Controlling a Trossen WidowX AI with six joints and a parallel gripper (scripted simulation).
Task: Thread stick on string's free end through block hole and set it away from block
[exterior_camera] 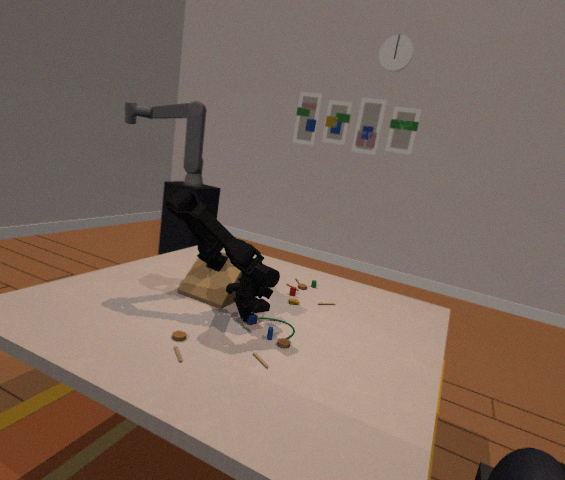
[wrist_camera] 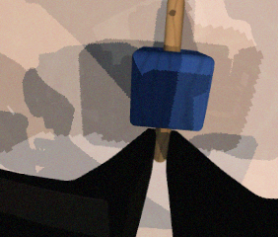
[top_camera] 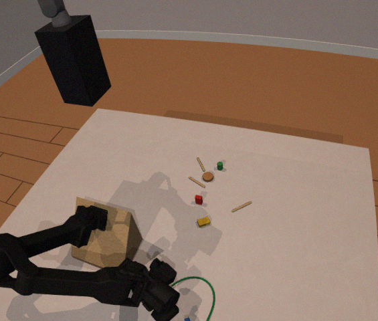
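The thin wooden stick (wrist_camera: 173, 22) runs through the hole in the blue cube (wrist_camera: 173, 89) (exterior_camera: 252, 319) and sticks out at both sides. My gripper (wrist_camera: 162, 137) (top_camera: 166, 300) (exterior_camera: 247, 313) points down and is shut on the stick's near end, just short of the cube. The green string (top_camera: 213, 297) (exterior_camera: 286, 324) curves from the stick's far end to its round button (exterior_camera: 284, 342). A tan wedge (top_camera: 112, 238) (exterior_camera: 204, 286) stands on the table just behind the gripper, partly under the arm.
A second blue piece (top_camera: 186, 319) (exterior_camera: 270, 332) stands inside the string's loop. Farther off lie a loose button (top_camera: 207, 176), three loose sticks (top_camera: 201, 164) (top_camera: 196, 182) (top_camera: 241, 206), a green peg (top_camera: 219, 166), a red cube (top_camera: 198, 199) and a yellow piece (top_camera: 203, 221). Another button (exterior_camera: 179, 335) and two sticks (exterior_camera: 178, 353) (exterior_camera: 260, 360) lie near the front.
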